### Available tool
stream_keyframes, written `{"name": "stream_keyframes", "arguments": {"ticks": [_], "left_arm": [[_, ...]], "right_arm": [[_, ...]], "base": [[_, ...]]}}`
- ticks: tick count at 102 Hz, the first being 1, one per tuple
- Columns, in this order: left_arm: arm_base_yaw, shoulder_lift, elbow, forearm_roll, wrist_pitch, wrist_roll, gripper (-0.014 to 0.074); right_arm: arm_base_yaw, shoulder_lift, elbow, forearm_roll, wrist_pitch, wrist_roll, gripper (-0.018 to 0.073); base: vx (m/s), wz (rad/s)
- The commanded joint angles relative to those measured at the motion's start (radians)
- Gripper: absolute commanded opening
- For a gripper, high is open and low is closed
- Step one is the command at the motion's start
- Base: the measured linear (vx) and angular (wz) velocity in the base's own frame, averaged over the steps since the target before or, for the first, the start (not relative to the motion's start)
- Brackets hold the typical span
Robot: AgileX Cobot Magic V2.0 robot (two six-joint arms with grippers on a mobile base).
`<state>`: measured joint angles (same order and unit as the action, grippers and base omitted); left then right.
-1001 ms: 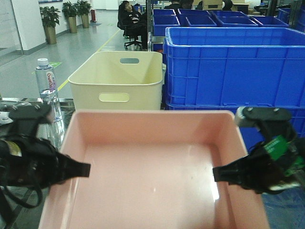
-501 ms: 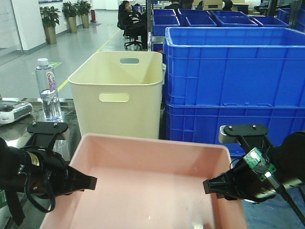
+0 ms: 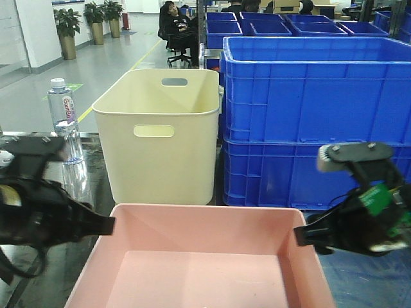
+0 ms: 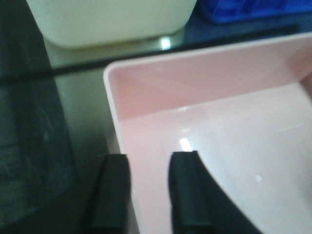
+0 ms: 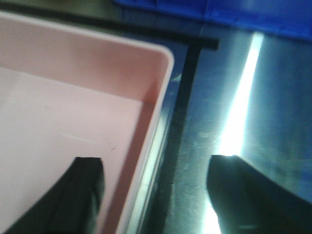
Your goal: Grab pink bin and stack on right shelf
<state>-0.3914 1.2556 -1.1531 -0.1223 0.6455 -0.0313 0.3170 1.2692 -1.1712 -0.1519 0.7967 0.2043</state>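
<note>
- While your left gripper (image 4: pixel 148 187) straddles the pink bin (image 3: pixel 205 269) wall, its long side runs left to right.
- Your right gripper (image 5: pixel 156 195) straddles the other wall, jaws wide apart.

Pink bin (image 3: pixel 199 256) now lower and flatter; right gripper (image 5: pixel 153 192) jaws wider apart.

Warehouse-like industrial hall: stacked blue crates (image 3: pixel 314 96), polished floor (image 3: pixel 96 70), potted plants (image 3: pixel 67 22).
</note>
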Motion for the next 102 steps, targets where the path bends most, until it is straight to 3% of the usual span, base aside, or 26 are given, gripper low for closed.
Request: {"name": "stream_keyframes", "arguments": {"ticks": [1, 6, 12, 23, 38, 51, 72, 102], "left_arm": [[0.000, -0.123, -0.019, -0.006, -0.042, 0.026, 0.0106], [0.000, -0.185, 0.026, -0.006, -0.052, 0.044, -0.0012], [0.000, -0.250, 0.088, -0.006, -0.078, 0.055, -0.0010], [0.000, -0.390, 0.290, -0.008, -0.166, 0.059, -0.0008], [0.000, -0.605, 0.585, -0.043, -0.310, 0.059, -0.0008], [0.000, -0.758, 0.732, -0.058, -0.390, 0.059, -0.0008], [0.000, -0.842, 0.778, -0.059, -0.495, 0.129, -0.0008], [0.000, -0.842, 0.778, -0.059, -0.517, 0.129, -0.0008]], "right_arm": [[-0.007, -0.116, -0.032, -0.063, -0.019, -0.014, 0.0262], [-0.007, -0.180, -0.018, -0.085, -0.004, -0.014, 0.0120], [-0.007, -0.246, 0.016, -0.093, -0.014, -0.014, -0.0019], [-0.007, -0.388, 0.150, -0.096, -0.114, -0.014, -0.0014], [-0.007, -0.625, 0.462, -0.107, -0.320, -0.014, -0.0013], [-0.007, -0.770, 0.682, -0.108, -0.489, -0.006, -0.0011], [-0.007, -0.833, 0.767, -0.103, -0.542, 0.057, -0.0010], [-0.007, -0.833, 0.767, -0.103, -0.510, 0.060, -0.0008]], "base": [[0.00, 0.00], [0.00, 0.00], [0.00, 0.00], [0.00, 0.00], [0.00, 0.00], [0.00, 0.00], [0.00, 0.00], [0.00, 0.00]]}}
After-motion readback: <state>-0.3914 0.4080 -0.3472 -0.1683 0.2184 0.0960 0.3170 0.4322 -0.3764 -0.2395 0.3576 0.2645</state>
